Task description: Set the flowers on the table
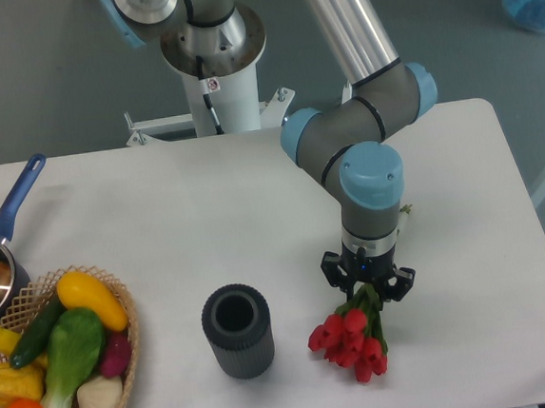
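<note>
Lying on table [160, 223], red tulip flowers [350, 342], green stems in jaws [368, 289].

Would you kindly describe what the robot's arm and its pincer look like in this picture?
The arm is built of silvery metal tubes joined by grey cylindrical joints with light-blue end caps. Its white pedestal base carries a small red-and-white sticker and a black cable. The pincer is small, black and compact, mounted under a grey wrist segment.
</note>
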Robot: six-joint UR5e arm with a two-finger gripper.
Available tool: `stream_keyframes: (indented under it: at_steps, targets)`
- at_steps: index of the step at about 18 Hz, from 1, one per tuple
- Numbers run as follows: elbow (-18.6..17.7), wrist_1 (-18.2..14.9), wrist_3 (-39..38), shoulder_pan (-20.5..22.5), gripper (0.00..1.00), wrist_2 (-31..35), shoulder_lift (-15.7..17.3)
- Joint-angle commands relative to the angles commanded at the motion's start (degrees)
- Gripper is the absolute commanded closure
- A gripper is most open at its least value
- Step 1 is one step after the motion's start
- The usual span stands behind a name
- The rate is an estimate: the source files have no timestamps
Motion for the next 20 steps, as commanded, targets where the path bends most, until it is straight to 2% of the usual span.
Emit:
stream_keyframes:
  at_steps: [4, 8, 15, 20]
  targets:
    - [0.61, 0.09, 0.0, 0.35, 0.12, 0.0, -0.09]
    - [0.88, 0.0, 0.09, 0.7, 0.01, 0.0, -0.09]
    - [-1.4, 0.0, -0.35, 0.62, 0.0, -0.09, 0.88]
    - [-3.87, -0.18, 0.0, 1.93, 0.0, 0.44, 5.79]
